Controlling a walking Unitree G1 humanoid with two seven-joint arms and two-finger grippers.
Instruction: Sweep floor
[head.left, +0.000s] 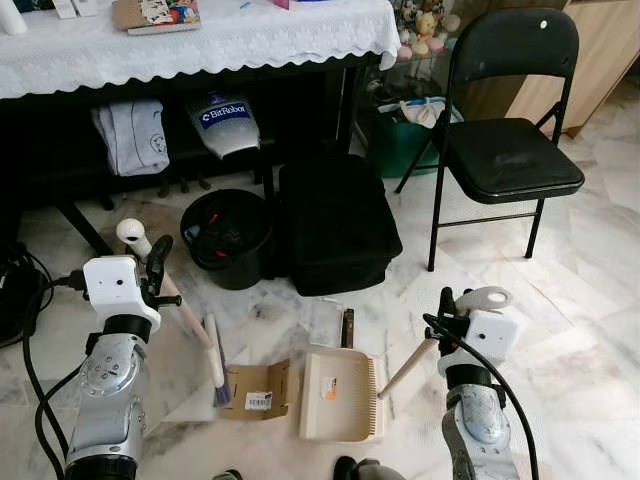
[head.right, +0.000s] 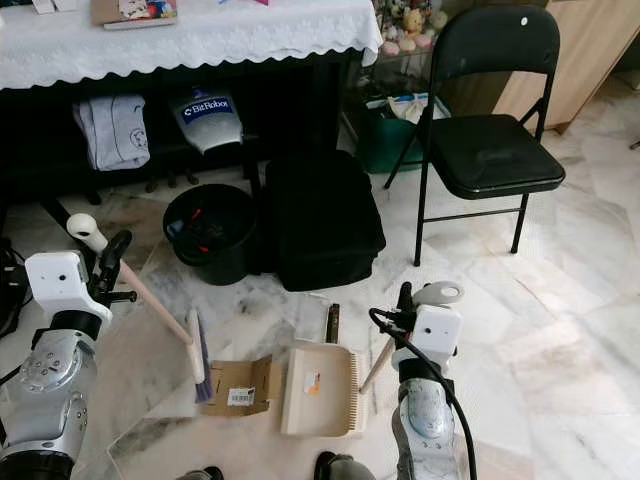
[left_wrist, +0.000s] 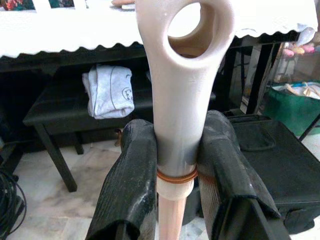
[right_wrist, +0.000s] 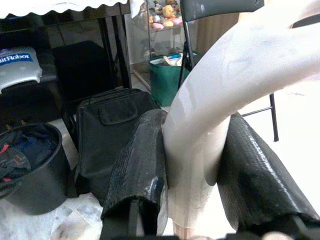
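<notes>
Marble floor (head.left: 590, 330): pale and veined, carrying everything below.
Left pincer (left_wrist: 177, 170): clamped on the cream handle of the broom (head.left: 190, 320), both black fingers (left_wrist: 132, 180) pressed against the shaft just under its hanging loop.
Broom: slants from the left pincer down to the floor; its head rests beside the cardboard piece (head.left: 258, 388).
Right pincer (right_wrist: 192, 175): clamped on the cream handle of the dustpan (head.left: 340, 395), near the handle's looped end.
Dustpan: beige, lying flat on the floor between the two arms, its comb-toothed edge toward the right arm.
Cardboard piece: brown, flattened, with a white label, lying between broom head and dustpan, touching or nearly touching the pan.
Black bucket (head.left: 228, 238): stands on the floor beyond the broom, some items inside.
Black bag (head.left: 335, 222): just beside the bucket, in front of the tabletop.
Tabletop (head.left: 200, 45): covered with a white scalloped cloth.
Folding chair (head.left: 505, 150): black, standing to the right of the bag.
</notes>
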